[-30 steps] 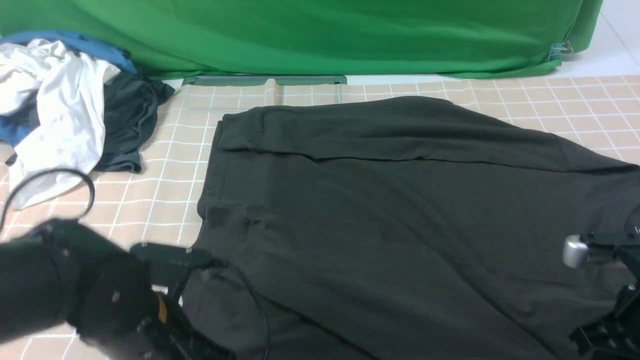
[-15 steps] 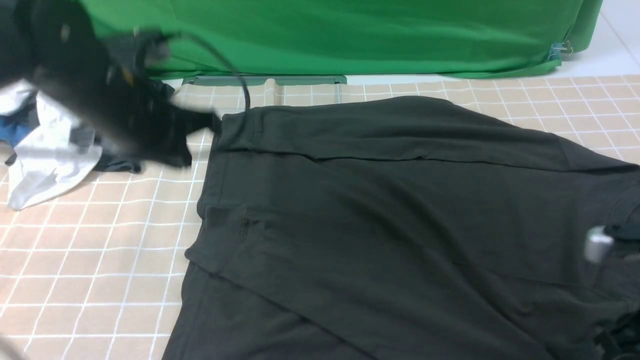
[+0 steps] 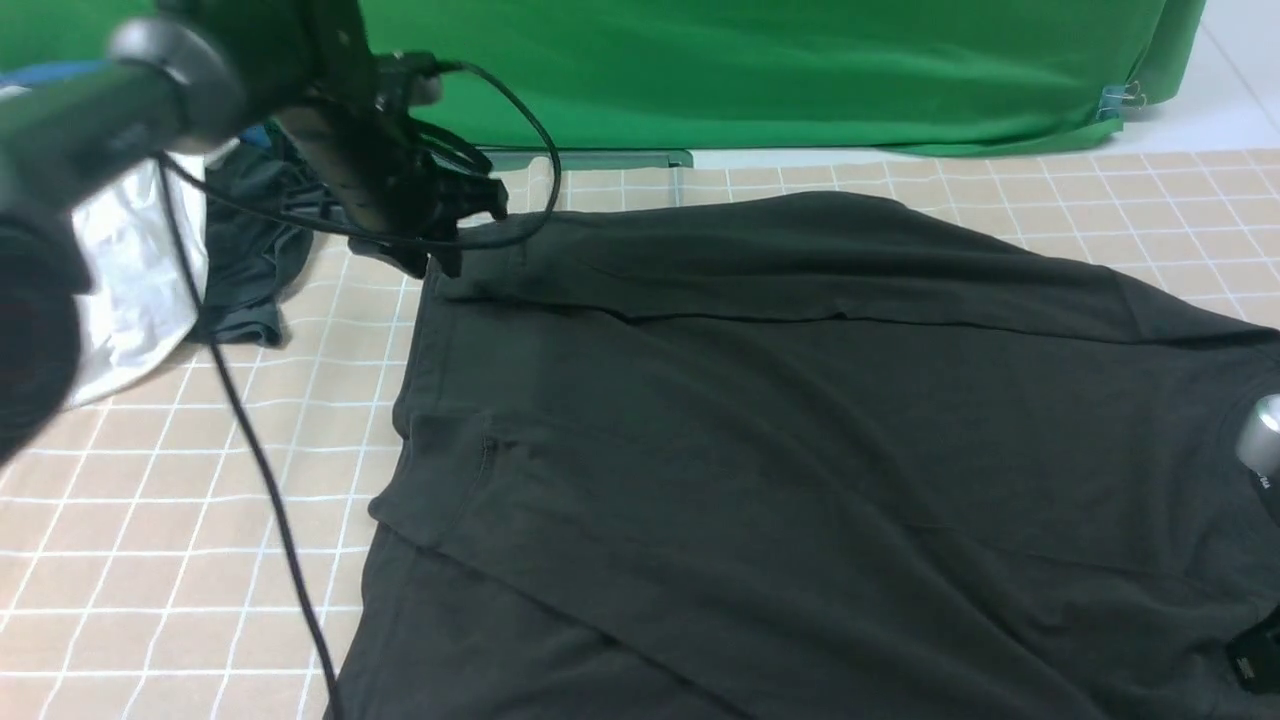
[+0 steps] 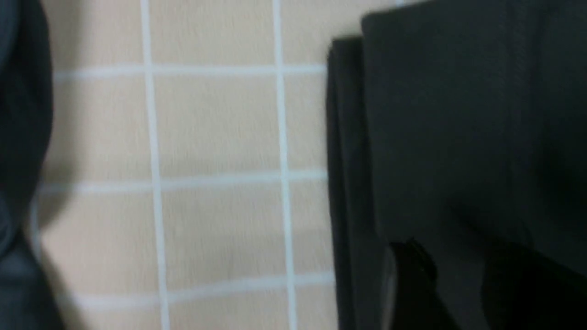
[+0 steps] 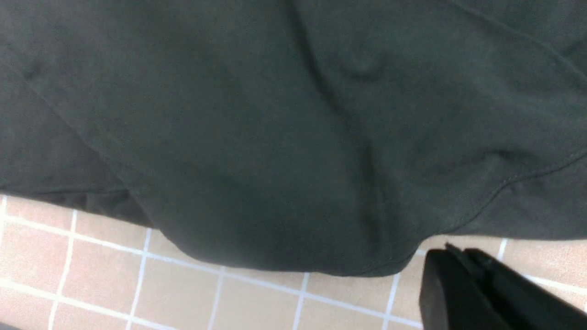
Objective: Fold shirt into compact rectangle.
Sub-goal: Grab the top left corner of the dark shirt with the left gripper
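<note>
The black shirt (image 3: 780,420) lies spread over the checked cloth, with a fold line across its far part. My left gripper (image 3: 465,235) hangs over the shirt's far left corner. In the left wrist view its dark fingers (image 4: 412,279) stand apart above the shirt's layered edge (image 4: 348,160), so the gripper (image 4: 458,261) is open and grips nothing. Only a metal part and some black parts of my right arm (image 3: 1262,435) show at the right edge. In the right wrist view the right gripper (image 5: 451,256) is shut and empty, just off the shirt's hem (image 5: 275,137), over the cloth.
A white garment (image 3: 140,260) and a dark grey garment (image 3: 250,250) are piled at the far left. The left arm's cable (image 3: 260,470) dangles over the checked cloth (image 3: 150,520). A green backdrop (image 3: 750,70) closes the far side.
My left arm swung from the near left up to the shirt's far left corner, and its jaws opened. The right arm drew back toward the right edge.
</note>
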`<act>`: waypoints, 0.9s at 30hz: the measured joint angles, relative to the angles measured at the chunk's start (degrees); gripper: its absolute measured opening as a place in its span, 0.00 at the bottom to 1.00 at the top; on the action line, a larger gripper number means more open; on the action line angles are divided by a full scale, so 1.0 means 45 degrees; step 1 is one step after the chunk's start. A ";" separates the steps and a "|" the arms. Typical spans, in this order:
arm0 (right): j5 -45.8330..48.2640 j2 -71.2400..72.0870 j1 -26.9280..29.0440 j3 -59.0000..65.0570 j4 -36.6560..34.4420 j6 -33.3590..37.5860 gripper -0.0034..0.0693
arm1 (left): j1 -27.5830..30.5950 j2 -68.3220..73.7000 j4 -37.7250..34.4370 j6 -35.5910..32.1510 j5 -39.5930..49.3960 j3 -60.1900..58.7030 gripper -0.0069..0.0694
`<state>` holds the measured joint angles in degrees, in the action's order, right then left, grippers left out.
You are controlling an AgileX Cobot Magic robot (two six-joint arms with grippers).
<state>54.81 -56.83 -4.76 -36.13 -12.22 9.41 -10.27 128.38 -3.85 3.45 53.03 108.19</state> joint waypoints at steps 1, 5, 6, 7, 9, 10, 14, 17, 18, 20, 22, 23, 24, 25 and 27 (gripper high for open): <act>0.0000 0.0000 0.0000 0.0000 -0.0010 0.0013 0.13 | 0.0000 0.0160 0.0053 0.0000 -0.0001 0.0157 0.47; -0.0037 0.0000 0.0000 0.0000 -0.0010 0.0040 0.16 | 0.0000 0.0880 0.0062 -0.0010 -0.0185 0.0764 0.59; -0.0053 0.0000 0.0000 0.0000 -0.0010 0.0040 0.16 | 0.0000 0.0993 0.0054 -0.0010 -0.0261 0.0803 0.60; -0.0095 0.0000 0.0000 0.0000 -0.0010 0.0056 0.17 | 0.0000 0.1096 0.0025 -0.0010 -0.0327 0.0815 0.62; -0.0178 0.0000 0.0000 0.0000 -0.0010 0.0055 0.17 | 0.0000 0.1309 -0.0035 -0.0010 -0.0470 0.0830 0.62; -0.0193 0.0000 0.0000 0.0000 -0.0010 0.0055 0.17 | 0.0000 0.1396 -0.0035 -0.0010 -0.0468 0.0854 0.62; -0.0262 0.0000 0.0000 0.0000 -0.0010 0.0055 0.17 | 0.0000 0.1438 -0.0072 -0.0144 -0.0510 0.0900 0.61; -0.0278 0.0000 0.0000 0.0000 -0.0010 0.0055 0.17 | 0.0000 0.1453 -0.0101 -0.0556 -0.0510 0.0902 0.55; -0.0278 0.0000 0.0000 0.0000 -0.0010 0.0055 0.17 | 0.0000 0.1468 -0.0145 -0.0650 -0.0510 0.0914 0.51; -0.0278 0.0000 0.0000 0.0000 -0.0010 0.0055 0.17 | 0.0000 0.1495 -0.0363 -0.0990 -0.0510 0.0942 0.41; -0.0278 0.0000 0.0000 0.0000 -0.0010 0.0055 0.18 | 0.0000 0.1520 -0.0707 -0.1277 -0.0436 0.0968 0.30; -0.0282 0.0000 0.0000 0.0000 -0.0010 0.0055 0.18 | 0.0000 0.1524 -0.0834 -0.1381 -0.0438 0.0968 0.24; -0.0309 0.0000 0.0000 0.0000 -0.0010 0.0055 0.19 | 0.0000 0.1524 -0.0941 -0.1523 -0.0422 0.0968 0.19; -0.0314 0.0000 0.0000 0.0000 -0.0010 0.0055 0.19 | 0.0000 0.1524 -0.0954 -0.1556 -0.0379 0.0995 0.16; -0.0324 0.0000 0.0000 0.0000 -0.0010 0.0064 0.20 | 0.0000 0.1402 -0.0979 -0.1602 -0.0122 0.0994 0.16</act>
<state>53.35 -56.83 -4.76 -36.13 -12.27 9.70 -10.27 134.69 -8.26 -3.76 52.48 112.67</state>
